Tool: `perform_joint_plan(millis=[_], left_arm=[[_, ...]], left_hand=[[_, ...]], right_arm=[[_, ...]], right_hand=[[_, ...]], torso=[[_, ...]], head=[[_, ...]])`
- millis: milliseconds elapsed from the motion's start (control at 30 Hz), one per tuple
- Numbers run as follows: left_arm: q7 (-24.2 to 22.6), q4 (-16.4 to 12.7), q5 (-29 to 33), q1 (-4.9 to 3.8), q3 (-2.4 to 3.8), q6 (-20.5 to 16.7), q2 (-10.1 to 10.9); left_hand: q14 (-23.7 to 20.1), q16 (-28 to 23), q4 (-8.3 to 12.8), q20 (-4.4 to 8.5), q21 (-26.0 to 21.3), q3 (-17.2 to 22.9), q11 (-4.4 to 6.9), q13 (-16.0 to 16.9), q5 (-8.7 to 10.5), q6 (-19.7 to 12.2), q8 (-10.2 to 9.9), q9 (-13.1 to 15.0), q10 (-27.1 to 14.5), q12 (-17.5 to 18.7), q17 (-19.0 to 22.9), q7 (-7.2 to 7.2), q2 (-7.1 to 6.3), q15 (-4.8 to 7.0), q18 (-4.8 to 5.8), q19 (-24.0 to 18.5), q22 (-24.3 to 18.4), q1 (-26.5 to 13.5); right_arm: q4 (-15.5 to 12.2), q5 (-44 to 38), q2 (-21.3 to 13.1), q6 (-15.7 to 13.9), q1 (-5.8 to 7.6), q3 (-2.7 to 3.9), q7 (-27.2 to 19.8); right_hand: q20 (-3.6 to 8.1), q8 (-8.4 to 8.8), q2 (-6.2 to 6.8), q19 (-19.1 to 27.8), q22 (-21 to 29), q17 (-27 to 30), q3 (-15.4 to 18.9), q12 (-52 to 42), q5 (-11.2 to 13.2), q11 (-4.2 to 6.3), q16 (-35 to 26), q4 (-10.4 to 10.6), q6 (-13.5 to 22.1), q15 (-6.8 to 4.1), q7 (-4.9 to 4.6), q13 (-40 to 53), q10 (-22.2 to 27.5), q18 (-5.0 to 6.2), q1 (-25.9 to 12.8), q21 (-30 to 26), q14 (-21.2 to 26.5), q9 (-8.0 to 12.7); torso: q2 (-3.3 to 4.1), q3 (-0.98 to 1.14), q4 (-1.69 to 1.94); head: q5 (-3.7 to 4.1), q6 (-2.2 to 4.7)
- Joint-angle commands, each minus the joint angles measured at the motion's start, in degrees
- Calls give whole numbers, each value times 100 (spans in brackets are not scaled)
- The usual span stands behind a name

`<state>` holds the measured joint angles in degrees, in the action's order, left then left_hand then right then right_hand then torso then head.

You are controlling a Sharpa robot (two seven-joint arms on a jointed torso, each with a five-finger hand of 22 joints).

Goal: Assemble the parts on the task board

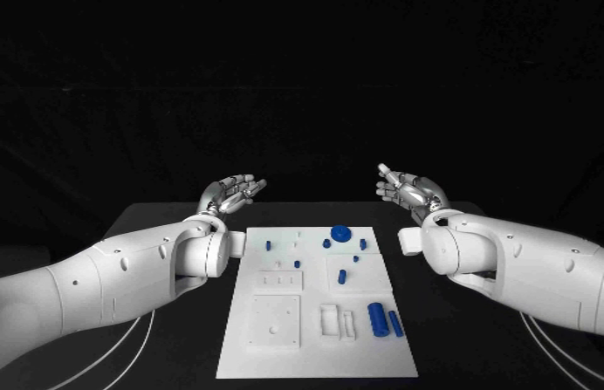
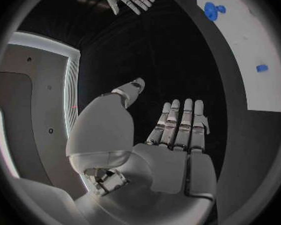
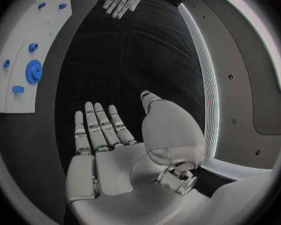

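Both hands raised, palms up and empty, beyond the task board.

The left hand (image 1: 231,192) and right hand (image 1: 410,189) hover mid-frame with fingers spread apart, holding nothing. The white task board (image 1: 284,355) lies lower centre on the black table (image 1: 453,338), with blue parts on it: a gear (image 1: 339,231) near its top edge, a cylinder (image 1: 376,319) lower right.

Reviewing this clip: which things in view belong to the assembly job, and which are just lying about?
Job:
task board
blue gear
blue cylinder
blue rod
small blue pegs
left hand, open, off the board
right hand, open, off the board

Lying about:
black table
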<state>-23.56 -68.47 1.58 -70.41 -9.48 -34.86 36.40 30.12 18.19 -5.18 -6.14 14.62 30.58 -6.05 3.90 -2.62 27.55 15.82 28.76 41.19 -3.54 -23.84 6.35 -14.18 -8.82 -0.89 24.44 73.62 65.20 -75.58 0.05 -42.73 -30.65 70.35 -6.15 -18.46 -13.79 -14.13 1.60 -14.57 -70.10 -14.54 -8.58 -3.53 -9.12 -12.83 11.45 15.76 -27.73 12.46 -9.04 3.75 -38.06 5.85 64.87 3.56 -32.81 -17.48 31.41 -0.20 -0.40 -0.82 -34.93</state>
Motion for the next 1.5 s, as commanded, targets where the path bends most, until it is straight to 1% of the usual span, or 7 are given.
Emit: perform_joint_plan(millis=[33,367,467,733,933,1267,1500], left_arm=[[413,349,148,-162,-110,834,-137],[530,657,183,-309,-241,1049,-258],[500,517,178,-333,-239,1203,-118],[352,319,170,-371,-239,1363,51],[283,118,98,-443,-238,1491,171],[219,-500,61,-530,-226,1533,515],[251,-766,72,-559,-65,1724,654]], left_hand=[[145,76,-22,-8,67,122,-12,19,-43,127,79,112,178,-48,-93,19,-48,-36,89,123,277,259],[150,89,-21,-4,83,81,-49,26,-43,149,103,127,219,-60,-108,72,-8,-40,89,113,276,275],[184,114,-10,4,103,37,-85,36,-43,215,143,145,293,-84,-127,135,47,-49,89,118,275,292],[1024,511,267,231,418,-170,-365,166,-66,762,347,173,1126,-422,-271,486,398,-84,-61,820,259,420],[2006,915,733,396,807,-252,-331,153,-104,1242,382,49,1645,-485,-408,498,638,106,-330,1615,267,506],[2206,899,1008,479,902,-228,-310,62,-112,1338,280,-93,1726,-347,-437,465,682,179,-310,1750,246,392],[2202,844,1090,477,895,-219,-343,28,-107,1281,198,-159,1726,-274,-434,560,635,171,-295,1732,241,289]], right_arm=[[298,-142,46,1364,194,-94,874],[701,-181,103,2003,476,-259,1324],[1055,-1575,201,1785,478,-258,1286],[1094,-3452,237,1493,478,-251,1047],[1028,-4751,307,1652,499,-186,1210],[929,-7025,490,1654,531,-97,1275],[734,-8371,517,1679,573,-75,1542]], right_hand=[[-24,-112,-6,-166,-471,-69,-1,-40,-60,-62,92,60,-150,56,-377,19,-229,107,409,53,-200,-68],[-15,-305,121,-682,-546,-164,93,-87,38,-134,303,-385,-394,111,-460,35,-616,315,1468,124,-528,-120],[-29,-437,216,-974,-458,-206,-55,-116,64,-121,409,-591,-649,127,-403,42,-798,443,1744,141,-728,-166],[-89,-707,447,-1986,-187,-441,-664,-332,1,109,887,-976,-1355,-223,-279,97,-1582,866,1955,312,-1653,-232],[459,-825,548,-3980,-124,-1187,-1442,-442,142,428,1851,-1742,-1941,-995,-159,157,-2343,915,1555,1120,-3347,-242],[1129,-716,455,-5535,-619,-2490,-2165,-224,211,644,3325,-3172,-2259,-1263,-87,107,-2731,915,440,2132,-4390,-165],[1410,-595,572,-5904,-655,-3089,-2352,-37,136,619,4274,-3240,-2190,-1245,-132,43,-2679,915,179,2894,-4453,-110]], torso=[[0,0,-1],[0,0,-1],[-15,-12,-10],[18,-10,-15],[87,-11,-4],[303,-7,36],[468,-2,113]], head=[[0,0],[0,0],[-66,-60],[-84,-47],[-95,-24],[-40,44],[12,146]])
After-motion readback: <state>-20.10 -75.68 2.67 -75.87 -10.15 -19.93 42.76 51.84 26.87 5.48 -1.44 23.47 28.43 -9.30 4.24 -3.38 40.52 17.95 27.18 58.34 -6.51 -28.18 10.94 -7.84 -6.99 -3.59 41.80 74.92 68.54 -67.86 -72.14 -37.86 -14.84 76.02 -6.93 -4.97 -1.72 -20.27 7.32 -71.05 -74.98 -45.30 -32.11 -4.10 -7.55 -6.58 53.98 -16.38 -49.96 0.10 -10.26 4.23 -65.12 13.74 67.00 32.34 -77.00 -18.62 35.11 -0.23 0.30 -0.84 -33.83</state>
